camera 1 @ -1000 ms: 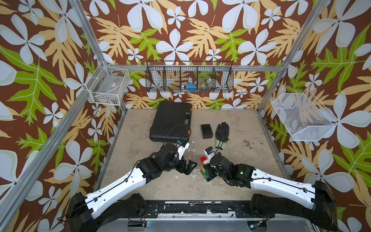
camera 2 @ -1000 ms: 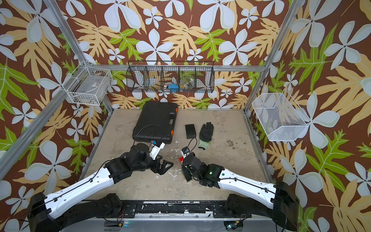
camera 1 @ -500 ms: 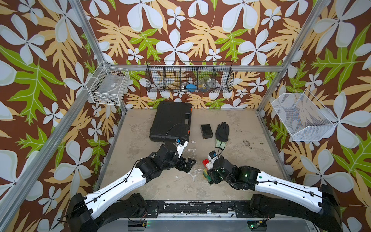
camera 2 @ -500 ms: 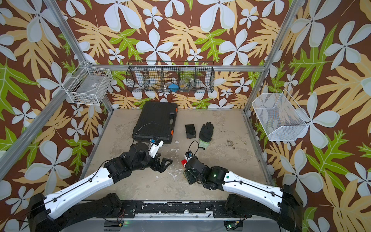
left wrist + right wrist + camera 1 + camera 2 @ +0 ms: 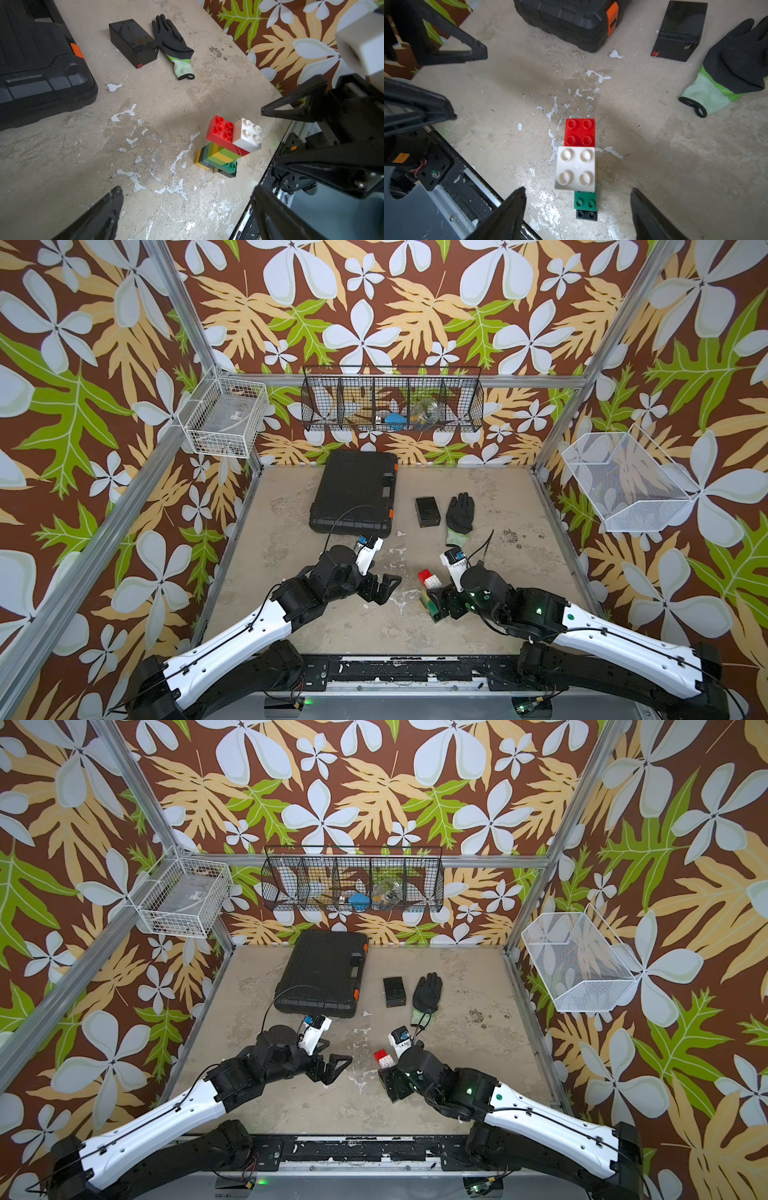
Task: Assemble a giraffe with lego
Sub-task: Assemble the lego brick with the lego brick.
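**Arm poses.** Both arms extend from the near rail toward the middle of the table (image 5: pixel 498 497), wrists pitched down. Left gripper (image 5: pixel 387 588): angled toward the centre, jaws wide apart, holding nothing. Right gripper (image 5: pixel 437 608): raised over the giraffe (image 5: pixel 430 584), jaws parted. In the right wrist view its fingers (image 5: pixel 510 207) flank the figure's rear without touching it.

**Giraffe.** It stands upright on the table's near right part, apart from the left gripper. It has yellow-black and white-black legs, a dark green body, a lime-and-yellow neck, and a red head topped by a white brick.

**Table and containers.** Farther back lie a closed case (image 5: pixel 353 493) with orange latches, and a box (image 5: pixel 428 511) just beside a glove (image 5: pixel 459 512). A divided black basket (image 5: pixel 461 406) on the back wall holds a blue object (image 5: pixel 395 418) and a clear item (image 5: pixel 426 410) in neighbouring compartments. A white basket (image 5: pixel 220 450) on the left wall holds a flat pack (image 5: pixel 226 423); its label (image 5: pixel 236 415) is too small to read. A mesh basket (image 5: pixel 636 522) hangs on the right wall.
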Controlling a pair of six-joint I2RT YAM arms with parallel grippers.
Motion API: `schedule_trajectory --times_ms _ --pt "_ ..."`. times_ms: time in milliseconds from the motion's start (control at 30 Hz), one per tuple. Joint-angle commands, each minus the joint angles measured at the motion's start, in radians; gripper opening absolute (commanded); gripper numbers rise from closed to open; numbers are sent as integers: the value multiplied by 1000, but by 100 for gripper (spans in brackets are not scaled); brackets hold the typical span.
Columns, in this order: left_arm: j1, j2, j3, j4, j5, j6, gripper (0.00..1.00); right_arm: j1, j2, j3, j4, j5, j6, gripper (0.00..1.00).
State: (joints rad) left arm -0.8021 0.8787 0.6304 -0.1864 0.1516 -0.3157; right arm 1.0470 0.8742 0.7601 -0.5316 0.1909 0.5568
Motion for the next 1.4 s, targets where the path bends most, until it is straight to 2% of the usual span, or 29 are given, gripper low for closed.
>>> schedule_trajectory --times_ms 0,100,267,433,700,833,1000,1367 --pt "-6 -26 -45 117 33 -5 100 -1 -15 31 -43 30 81 83" --pt "-86 -46 -97 192 -42 -43 100 -24 -18 70 -94 22 109 86" --pt "-298 2 -158 343 -247 -93 100 -175 -57 97 -106 -132 146 89" --pt "-382 37 -231 479 -364 -120 100 -244 -59 168 -165 -180 150 89" --pt "-398 105 -318 664 -418 -82 100 -246 -66 193 -211 -212 211 89" --pt "-397 119 -338 707 -431 -91 100 -245 -44 208 -264 -227 174 88" --pt "-398 83 -388 690 -428 -130 99 -237 13 198 -247 -282 102 87" --pt "-398 -23 -455 601 -445 -160 99 -145 187 197 -207 -200 -21 85"
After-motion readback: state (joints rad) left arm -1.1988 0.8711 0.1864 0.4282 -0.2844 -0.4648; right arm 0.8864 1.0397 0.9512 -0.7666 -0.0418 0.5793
